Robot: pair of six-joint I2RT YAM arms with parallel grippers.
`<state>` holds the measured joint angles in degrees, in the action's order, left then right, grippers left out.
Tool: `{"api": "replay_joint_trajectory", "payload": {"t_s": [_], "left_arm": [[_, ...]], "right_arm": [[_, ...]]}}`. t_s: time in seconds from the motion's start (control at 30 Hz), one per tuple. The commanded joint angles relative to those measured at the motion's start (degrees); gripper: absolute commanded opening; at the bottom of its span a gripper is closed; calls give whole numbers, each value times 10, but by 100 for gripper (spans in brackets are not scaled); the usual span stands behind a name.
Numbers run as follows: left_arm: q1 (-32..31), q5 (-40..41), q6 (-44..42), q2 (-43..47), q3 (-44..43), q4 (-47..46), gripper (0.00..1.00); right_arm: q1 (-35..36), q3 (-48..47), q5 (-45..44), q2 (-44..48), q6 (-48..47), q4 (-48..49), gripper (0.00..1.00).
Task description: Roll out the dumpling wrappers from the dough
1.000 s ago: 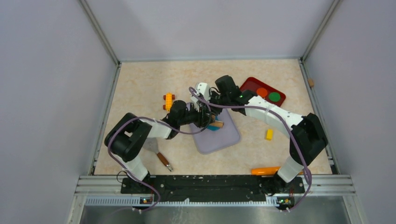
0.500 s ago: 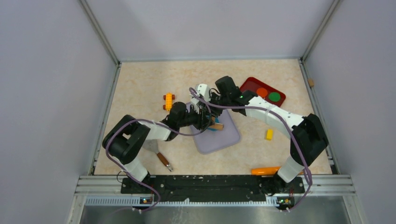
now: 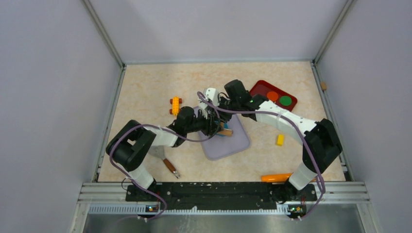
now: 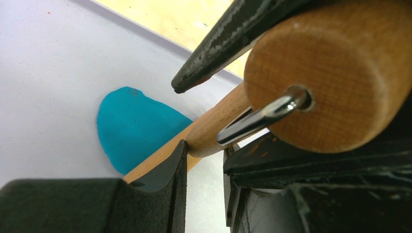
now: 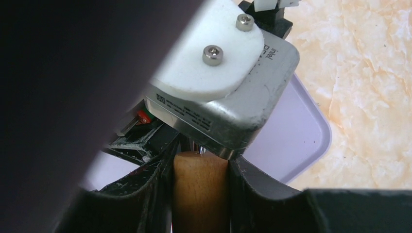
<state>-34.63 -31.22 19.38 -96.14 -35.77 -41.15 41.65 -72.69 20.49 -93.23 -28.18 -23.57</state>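
Both arms have barely moved since the earlier picture, and the wooden roller (image 4: 320, 73) has stayed with them. On the beige table (image 3: 145, 92) lies the lavender mat (image 3: 233, 145), and the two grippers meet above its far part. A red tray (image 3: 260, 88) stands further right, well apart from the mat, with an orange disc (image 3: 272, 96) and a green disc (image 3: 285, 101) inside. The left gripper (image 3: 215, 126) has its fingers (image 4: 160, 194) closed around the thin handle of the roller. The right gripper (image 5: 200, 194) pinches the other wooden end from both sides. The dough (image 4: 131, 128) is a flat teal patch on the mat, partly covered by the roller handle. Whether the roller presses on it, I cannot tell.
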Motion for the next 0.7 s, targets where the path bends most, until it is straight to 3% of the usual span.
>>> {"api": "replay_joint_trajectory", "payload": {"t_s": [0.0, 0.43, 0.67], "left_arm": [[-16, 3, 42, -5, 22, 71, 0], [-26, 7, 41, 13, 45, 69, 0], [-21, 8, -3, 52, -12, 130, 0]], "right_arm": [[37, 38, 64, -3, 23, -122, 0], [38, 40, 75, -1, 27, -124, 0], [36, -12, 40, 7, 30, -136, 0]]}}
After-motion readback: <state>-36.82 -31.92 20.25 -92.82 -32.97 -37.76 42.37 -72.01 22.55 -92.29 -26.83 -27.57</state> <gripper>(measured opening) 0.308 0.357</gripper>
